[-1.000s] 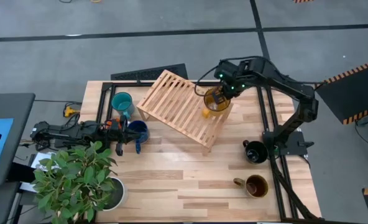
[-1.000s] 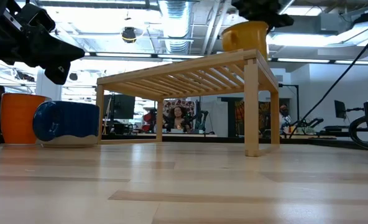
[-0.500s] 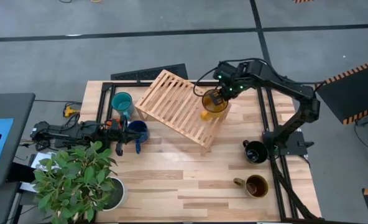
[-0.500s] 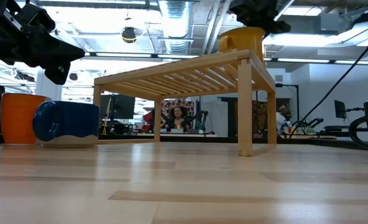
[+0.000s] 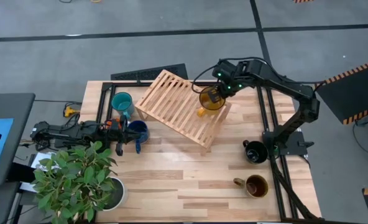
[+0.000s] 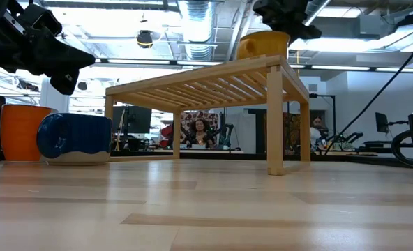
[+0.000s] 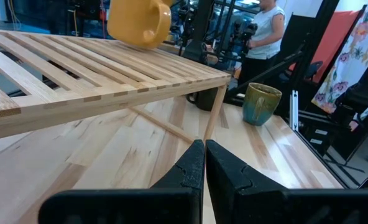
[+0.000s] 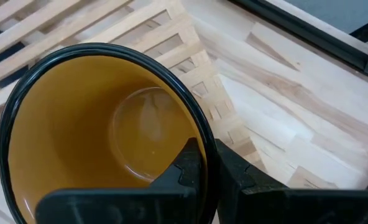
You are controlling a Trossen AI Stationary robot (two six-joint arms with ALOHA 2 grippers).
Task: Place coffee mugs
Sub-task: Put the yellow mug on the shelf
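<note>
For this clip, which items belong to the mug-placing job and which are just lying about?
Part of the job: yellow mug, held by the right gripper over the wooden rack; teal mug; dark blue mug; orange mug; black mug; brown-olive mug.

Lying about: potted plant; keyboard.

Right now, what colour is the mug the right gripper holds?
Yellow mug with a dark rim; clearest in the right wrist view.

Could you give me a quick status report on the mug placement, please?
Right gripper shut on yellow mug, over wooden rack. Left gripper shut, parked by blue mug. Nothing in the way.
</note>
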